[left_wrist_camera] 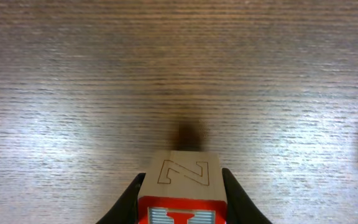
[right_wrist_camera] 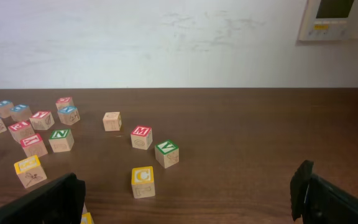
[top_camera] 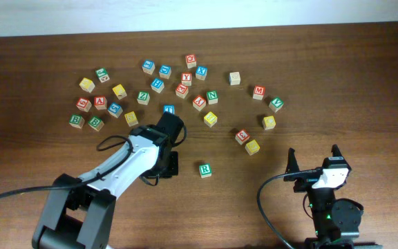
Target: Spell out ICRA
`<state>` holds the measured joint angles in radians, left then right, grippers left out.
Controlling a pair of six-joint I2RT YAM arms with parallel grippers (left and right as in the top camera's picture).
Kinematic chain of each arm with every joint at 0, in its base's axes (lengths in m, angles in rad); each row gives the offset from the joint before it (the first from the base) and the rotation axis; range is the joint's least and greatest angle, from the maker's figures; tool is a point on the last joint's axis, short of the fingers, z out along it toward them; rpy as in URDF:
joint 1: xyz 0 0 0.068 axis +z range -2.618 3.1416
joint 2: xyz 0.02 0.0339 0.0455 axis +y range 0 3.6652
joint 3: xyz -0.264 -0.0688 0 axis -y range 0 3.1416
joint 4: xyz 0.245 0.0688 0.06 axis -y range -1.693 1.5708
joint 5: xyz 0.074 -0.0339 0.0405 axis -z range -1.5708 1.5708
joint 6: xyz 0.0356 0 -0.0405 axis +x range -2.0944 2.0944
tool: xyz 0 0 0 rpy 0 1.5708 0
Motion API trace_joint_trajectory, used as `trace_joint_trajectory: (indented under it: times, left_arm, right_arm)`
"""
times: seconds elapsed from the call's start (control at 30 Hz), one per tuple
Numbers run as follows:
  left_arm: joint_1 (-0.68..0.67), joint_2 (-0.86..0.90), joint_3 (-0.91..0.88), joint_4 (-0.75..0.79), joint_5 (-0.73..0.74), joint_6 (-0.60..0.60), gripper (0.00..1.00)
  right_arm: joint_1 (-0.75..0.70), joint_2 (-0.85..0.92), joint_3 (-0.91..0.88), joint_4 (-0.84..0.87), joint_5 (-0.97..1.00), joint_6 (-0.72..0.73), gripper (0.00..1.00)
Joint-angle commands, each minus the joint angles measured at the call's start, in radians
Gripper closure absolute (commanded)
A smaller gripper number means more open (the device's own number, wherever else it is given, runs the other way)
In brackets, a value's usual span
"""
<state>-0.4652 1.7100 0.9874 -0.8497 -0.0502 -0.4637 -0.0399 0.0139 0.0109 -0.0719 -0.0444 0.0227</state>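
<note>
My left gripper is shut on a wooden block with a red I face and an engraved Z on another face. It holds the block close over bare table, left of the green R block. The yellow C block lies at the right of the scatter. A red A block lies at the far left. My right gripper is open and empty near the front right, with the C block ahead of it.
Several other letter blocks are scattered in an arc across the back half of the table, among them a green V, a red M and a plain-faced one. A white wall stands behind.
</note>
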Motion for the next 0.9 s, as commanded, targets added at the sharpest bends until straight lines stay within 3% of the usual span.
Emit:
trace_joint_trajectory:
  times: [0.0,0.1,0.3,0.33,0.47,0.57,0.7,0.73,0.87]
  left_arm:
    - [0.001,0.008,0.01,-0.003,0.058,0.009,0.75]
    - [0.001,0.008,0.01,-0.001,0.057,0.009,0.6]
    - [0.002,0.008,0.027,-0.001,0.054,0.009,0.58]
    - [0.002,0.006,0.056,-0.016,0.053,0.009,0.48]
    - [0.016,-0.018,0.19,-0.123,0.015,0.01,0.32]
    - [0.047,-0.037,0.33,-0.204,0.008,0.009,0.29]
    - [0.168,-0.078,0.477,-0.277,0.008,0.009,0.11]
    - [0.217,-0.086,0.478,-0.278,0.008,0.009,0.01]
    - [0.457,-0.087,0.474,-0.327,0.008,0.009,0.01]
  right_arm:
    - [-0.006,-0.007,-0.005,-0.006,0.004,0.004,0.02]
    - [-0.006,-0.007,-0.005,-0.006,0.004,0.004,0.02]
    - [-0.006,-0.007,-0.005,-0.006,0.004,0.004,0.02]
    - [-0.006,-0.007,-0.005,-0.006,0.004,0.004,0.02]
    - [-0.006,-0.007,-0.005,-0.006,0.004,0.004,0.02]
    - [-0.006,-0.006,-0.005,-0.006,0.004,0.004,0.02]
    - [-0.006,-0.007,-0.005,-0.006,0.004,0.004,0.02]
    - [-0.006,-0.007,-0.005,-0.006,0.004,0.004,0.02]
    - [-0.006,-0.007,-0.005,-0.006,0.004,0.004,0.02]
